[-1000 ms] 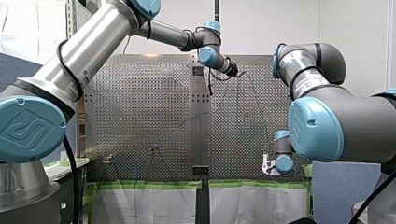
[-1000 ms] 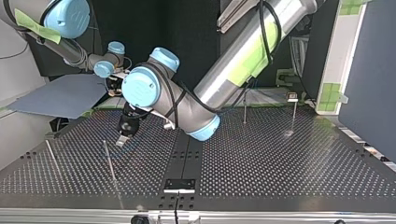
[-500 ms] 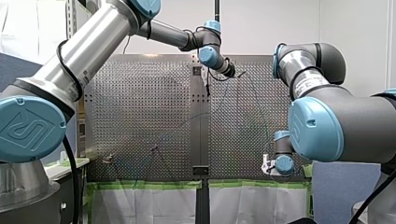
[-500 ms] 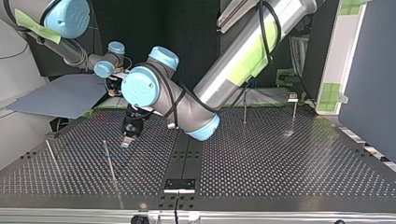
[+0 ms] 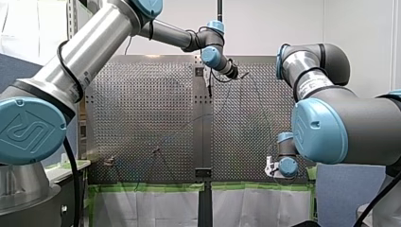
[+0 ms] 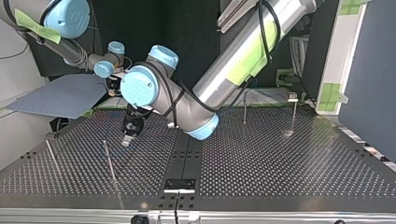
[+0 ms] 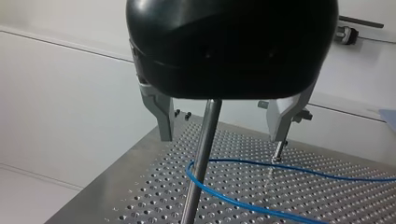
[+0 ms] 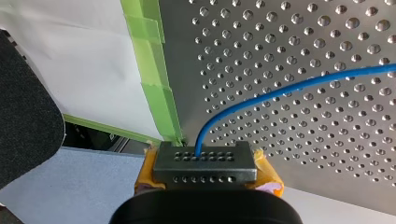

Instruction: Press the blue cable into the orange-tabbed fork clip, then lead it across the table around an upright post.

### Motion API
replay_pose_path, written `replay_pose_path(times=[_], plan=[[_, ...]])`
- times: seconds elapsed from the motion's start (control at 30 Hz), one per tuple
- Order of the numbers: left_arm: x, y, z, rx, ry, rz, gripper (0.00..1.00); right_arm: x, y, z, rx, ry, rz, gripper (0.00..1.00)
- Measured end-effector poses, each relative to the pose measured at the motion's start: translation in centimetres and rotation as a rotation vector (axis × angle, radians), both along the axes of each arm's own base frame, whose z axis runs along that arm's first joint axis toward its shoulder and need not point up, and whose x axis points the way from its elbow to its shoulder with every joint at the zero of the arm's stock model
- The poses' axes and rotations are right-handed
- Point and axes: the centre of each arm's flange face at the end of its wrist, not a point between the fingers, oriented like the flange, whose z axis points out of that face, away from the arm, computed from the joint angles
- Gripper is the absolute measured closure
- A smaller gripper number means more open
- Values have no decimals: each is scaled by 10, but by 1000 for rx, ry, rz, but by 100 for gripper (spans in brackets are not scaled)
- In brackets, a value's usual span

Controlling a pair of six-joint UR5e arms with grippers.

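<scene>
In the front view you see the left arm [image 5: 90, 52] come in from the frame's left edge and reach to the upper centre. There the left gripper [image 5: 236, 73] hangs over the far part of the silver perforated metal table [image 5: 142, 109]. Its fingers are too small there to read. The right arm [image 5: 331, 123] fills the right side, and the right gripper [image 5: 270, 166] sits at the lower right, by the table's near edge.

In the top view the sides cross. The left arm enters from the upper right, and its gripper points down at the table left of centre, just right of a slim upright metal post [image 6: 109, 162]. Another thin post [image 6: 51, 156] stands nearer the left edge. The right gripper is at the upper left, by the table's far edge.

In the left wrist view you can see the two metal fingers [image 7: 163, 116] spread wide under the black housing, pinching nothing. The post stands between them. The thin blue cable [image 7: 289, 170] lies over the table and bends in a loop about the post, low down.

In the right wrist view the yellow pads [image 8: 267, 173] are apart, with a grey block between them and the blue cable coming out of it. From the fingertips the cable arcs away over the table. A strip of green tape [image 8: 154, 70] lines the table's edge beside the gripper.
</scene>
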Motion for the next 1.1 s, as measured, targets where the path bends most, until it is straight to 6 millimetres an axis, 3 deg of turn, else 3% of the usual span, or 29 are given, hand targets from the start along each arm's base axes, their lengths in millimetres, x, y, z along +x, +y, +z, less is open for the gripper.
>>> replay_pose_path(times=[0.43, 0.6, 1.1], plan=[[-1, -1, 0, -4, 2, -5, 2, 0, 3, -5, 8, -8, -4, 100], [-1, -1, 0, -5, 4, -5, 2, -1, 10, -22, 32, -9, -11, 100], [-1, -1, 0, -10, 8, -2, 2, -12, 17, -51, 51, -42, -52, 100]])
